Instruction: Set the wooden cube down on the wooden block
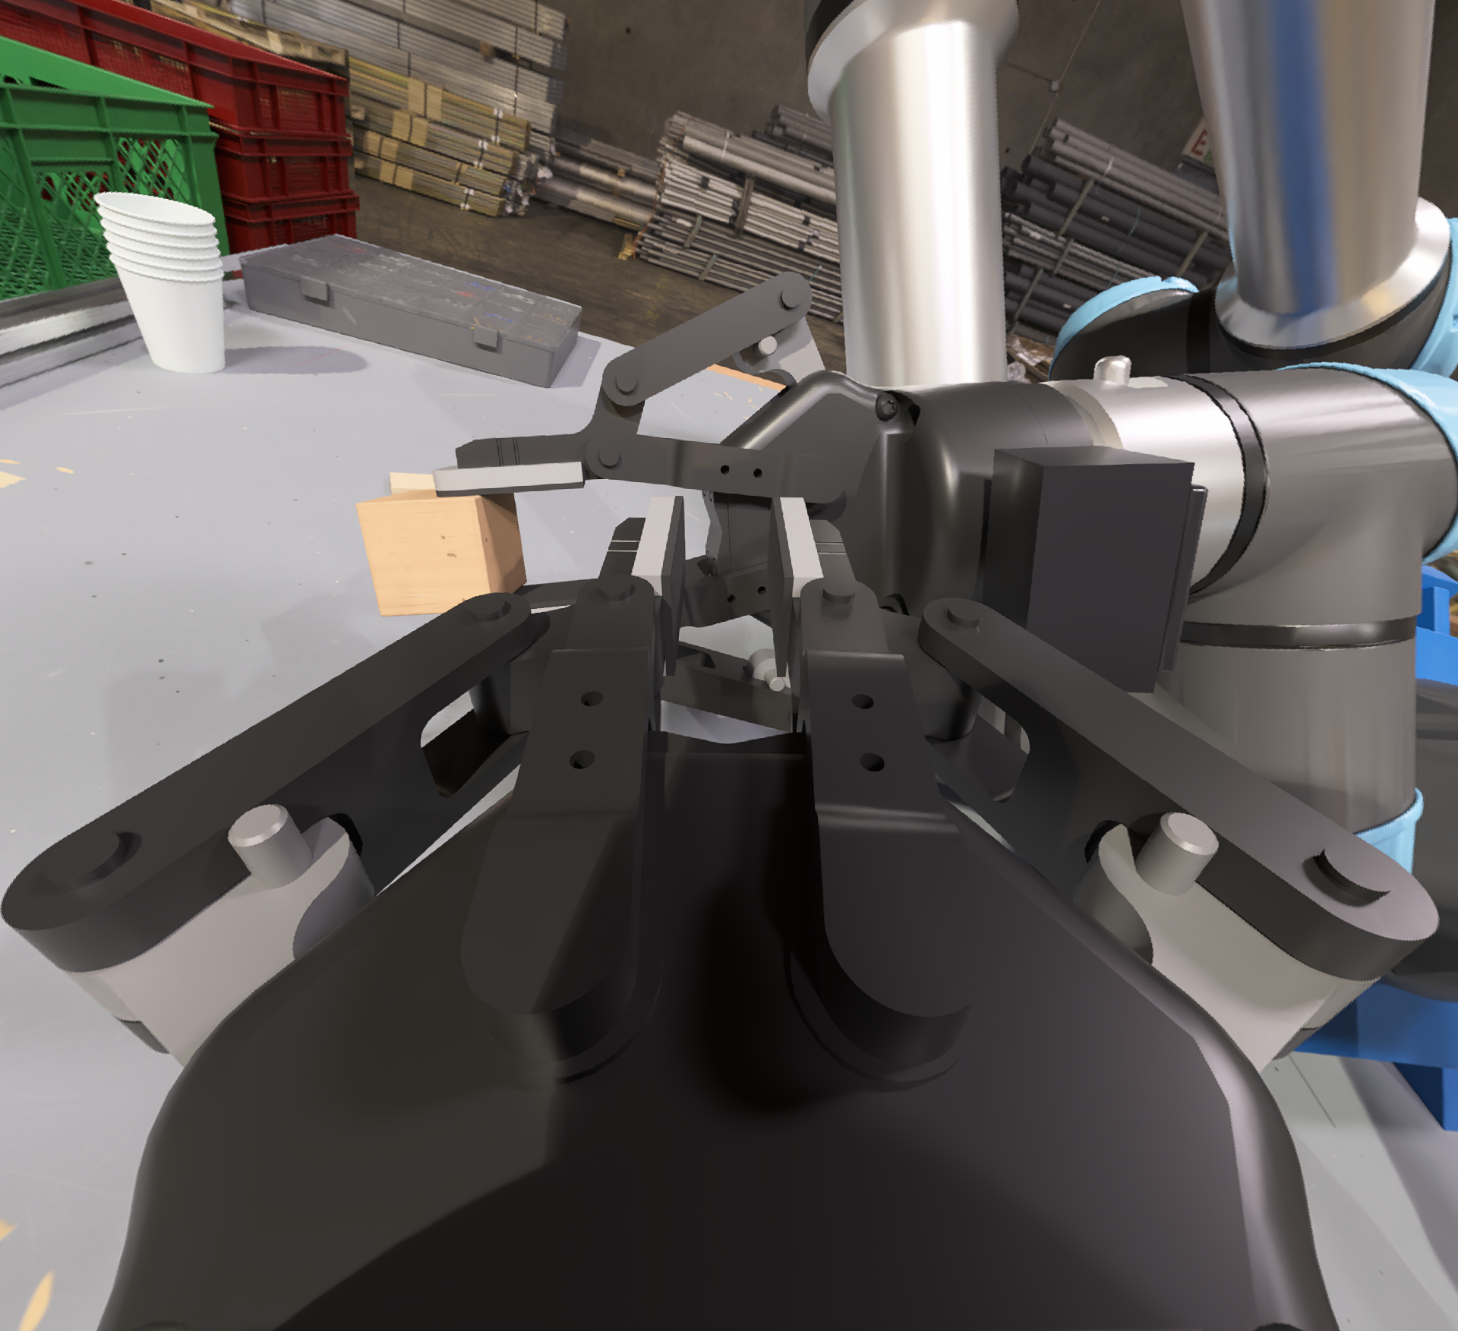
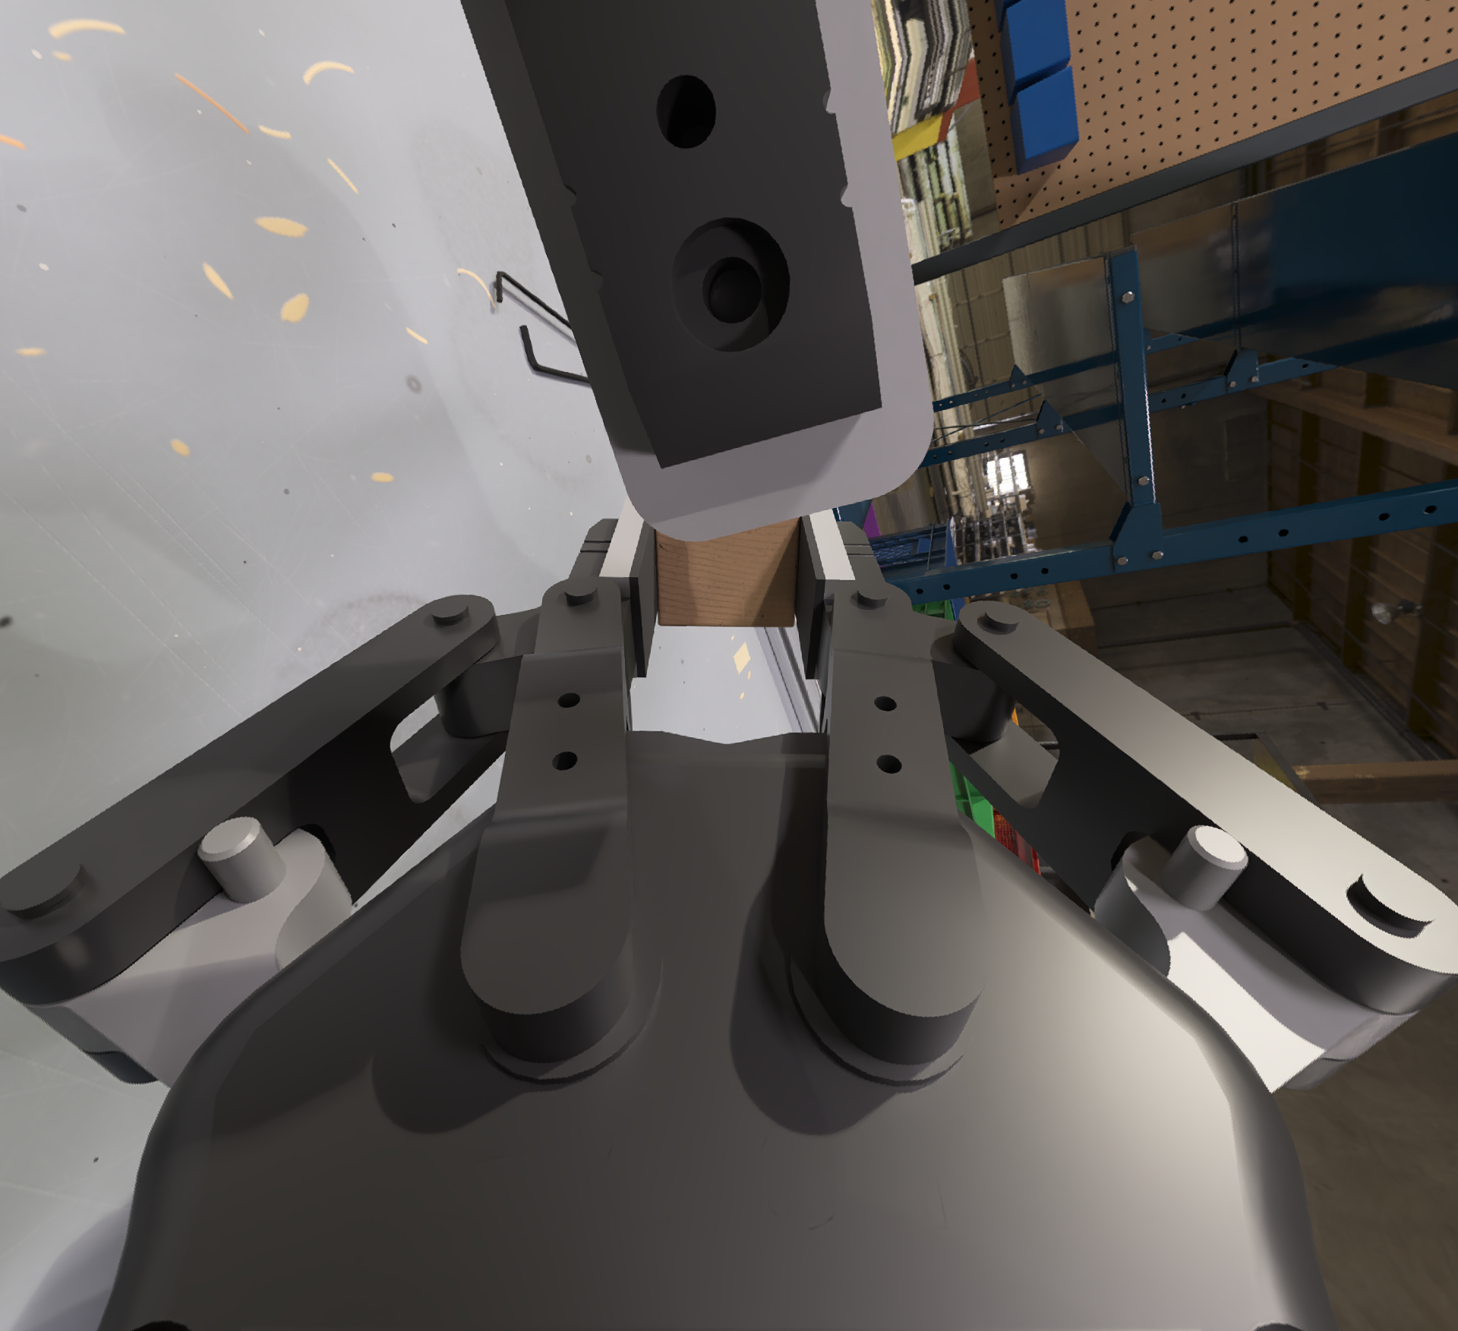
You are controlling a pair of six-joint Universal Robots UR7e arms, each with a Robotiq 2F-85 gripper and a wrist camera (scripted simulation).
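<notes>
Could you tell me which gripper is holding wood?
The right gripper: its jaws clamp the light-brown wooden cube, while the left gripper has empty jaws.

wooden cube (image 2: 724, 575) top hidden; crates (image 1: 95, 133) cropped

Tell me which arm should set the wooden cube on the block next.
Right. The right tool is shut on the wooden cube, so it can carry it straight over. The left tool has nothing between its fingers.
</notes>
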